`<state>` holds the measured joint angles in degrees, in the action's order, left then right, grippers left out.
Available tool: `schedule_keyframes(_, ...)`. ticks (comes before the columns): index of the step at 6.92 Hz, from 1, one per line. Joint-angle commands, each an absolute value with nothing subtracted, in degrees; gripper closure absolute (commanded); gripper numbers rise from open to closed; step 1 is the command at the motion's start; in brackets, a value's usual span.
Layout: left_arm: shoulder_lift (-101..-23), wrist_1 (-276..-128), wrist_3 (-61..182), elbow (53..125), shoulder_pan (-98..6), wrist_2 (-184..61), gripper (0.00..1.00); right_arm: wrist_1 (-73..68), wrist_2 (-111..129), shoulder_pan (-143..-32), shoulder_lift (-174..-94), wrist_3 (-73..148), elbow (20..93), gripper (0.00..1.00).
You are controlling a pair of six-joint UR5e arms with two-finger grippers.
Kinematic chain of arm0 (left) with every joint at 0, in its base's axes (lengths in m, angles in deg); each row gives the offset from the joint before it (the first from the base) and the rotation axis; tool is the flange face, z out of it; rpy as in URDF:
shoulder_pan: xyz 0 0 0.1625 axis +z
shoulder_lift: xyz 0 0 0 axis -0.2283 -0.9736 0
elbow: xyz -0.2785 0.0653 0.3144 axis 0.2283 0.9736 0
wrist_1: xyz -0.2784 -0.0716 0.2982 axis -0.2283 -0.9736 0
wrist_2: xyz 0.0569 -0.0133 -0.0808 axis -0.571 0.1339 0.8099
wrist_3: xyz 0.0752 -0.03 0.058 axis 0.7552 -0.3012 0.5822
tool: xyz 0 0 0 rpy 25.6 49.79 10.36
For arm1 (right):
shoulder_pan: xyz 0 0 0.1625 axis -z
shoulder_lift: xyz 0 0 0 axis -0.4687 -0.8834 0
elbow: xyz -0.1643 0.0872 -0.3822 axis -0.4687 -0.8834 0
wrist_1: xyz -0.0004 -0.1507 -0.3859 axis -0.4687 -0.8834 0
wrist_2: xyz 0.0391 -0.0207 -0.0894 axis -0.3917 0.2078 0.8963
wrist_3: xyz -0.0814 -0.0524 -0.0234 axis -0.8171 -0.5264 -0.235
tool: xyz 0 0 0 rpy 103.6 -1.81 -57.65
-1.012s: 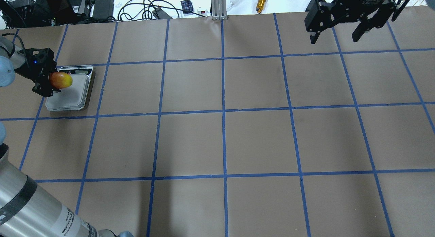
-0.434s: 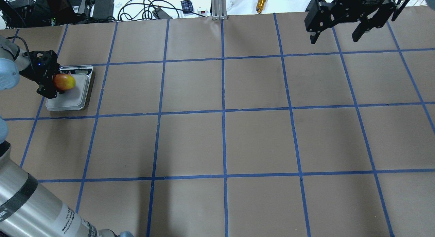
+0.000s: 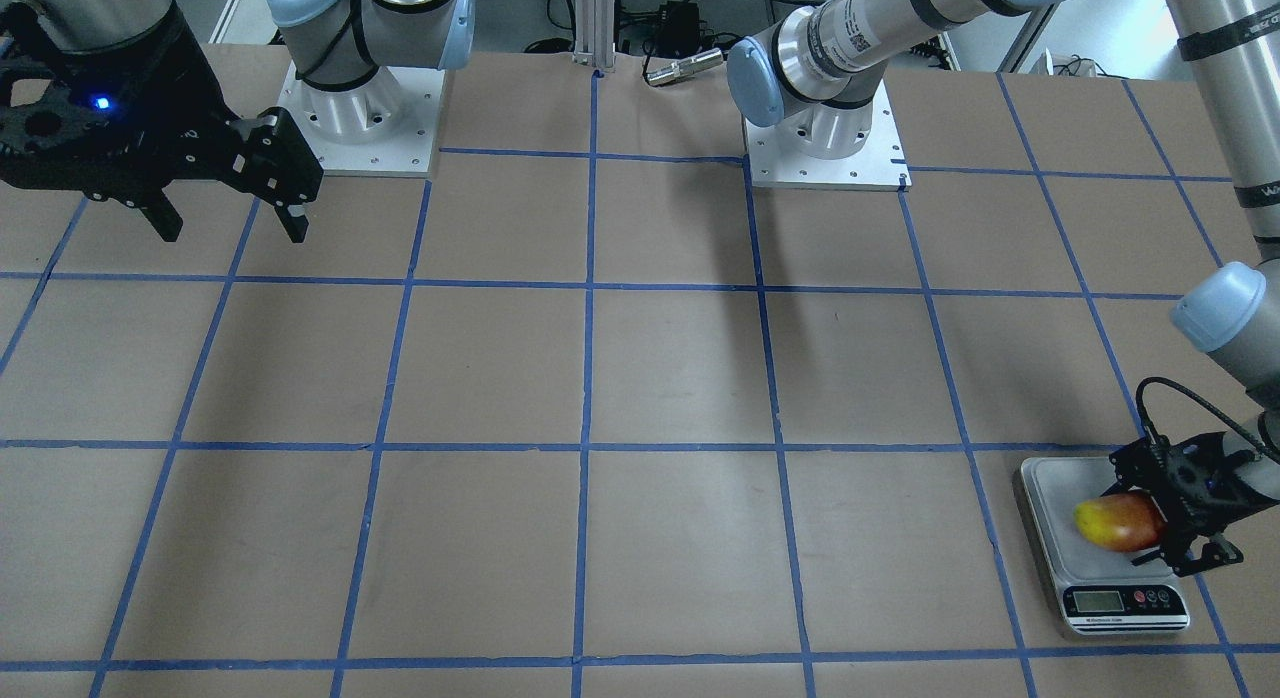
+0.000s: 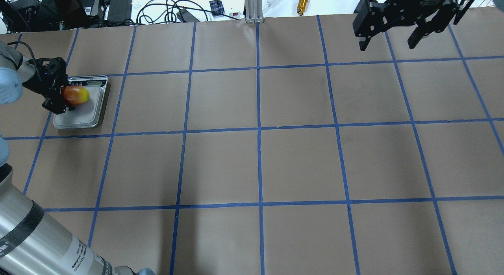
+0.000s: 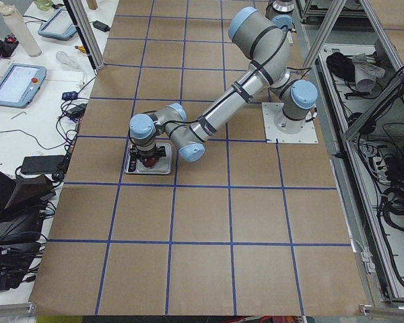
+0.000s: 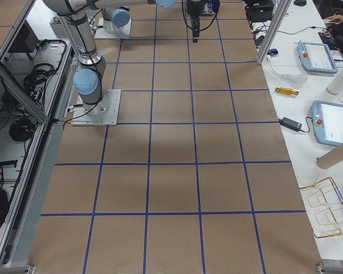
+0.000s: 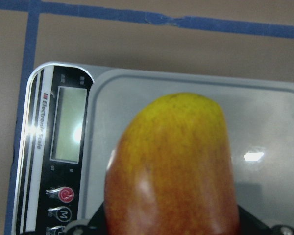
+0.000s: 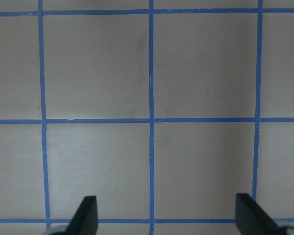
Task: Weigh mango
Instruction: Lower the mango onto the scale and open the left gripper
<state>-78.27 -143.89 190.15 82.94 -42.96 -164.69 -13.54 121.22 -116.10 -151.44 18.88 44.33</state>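
The mango (image 4: 76, 95), yellow at its free end and red-orange at the other, is between the fingers of my left gripper (image 4: 67, 97), which is opening over the silver kitchen scale (image 4: 83, 114) at the table's far left. In the front view the mango (image 3: 1116, 521) is low at the scale platform (image 3: 1055, 483) beside the left gripper (image 3: 1160, 515); I cannot tell whether it touches. The left wrist view shows the mango (image 7: 176, 166), the platform (image 7: 274, 122) and its blank display (image 7: 68, 125). My right gripper (image 4: 388, 44) is open, empty and raised at the far right (image 8: 169, 215).
Brown paper with a blue tape grid covers the table. Behind the far edge are cables, black boxes, an aluminium post (image 4: 254, 7) and a gold cylinder (image 4: 303, 2). The two arm bases (image 3: 825, 143) stand at the robot's side.
My left gripper has stayed over the scale platform and opened further. The right arm has not moved.
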Motion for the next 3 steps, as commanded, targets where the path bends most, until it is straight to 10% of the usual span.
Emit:
schedule_keyframes(1,-74.05,-145.08,188.59,82.93,-44.01,-165.67,0.0,-13.54,121.13,-116.1,-151.41,18.88,44.33,0.0)
schedule_keyframes(3,-67.2,-148.4,179.31,83.46,-44.2,-165.24,0.0,-13.54,121.22,-116.1,-151.41,18.88,44.33,0.0)
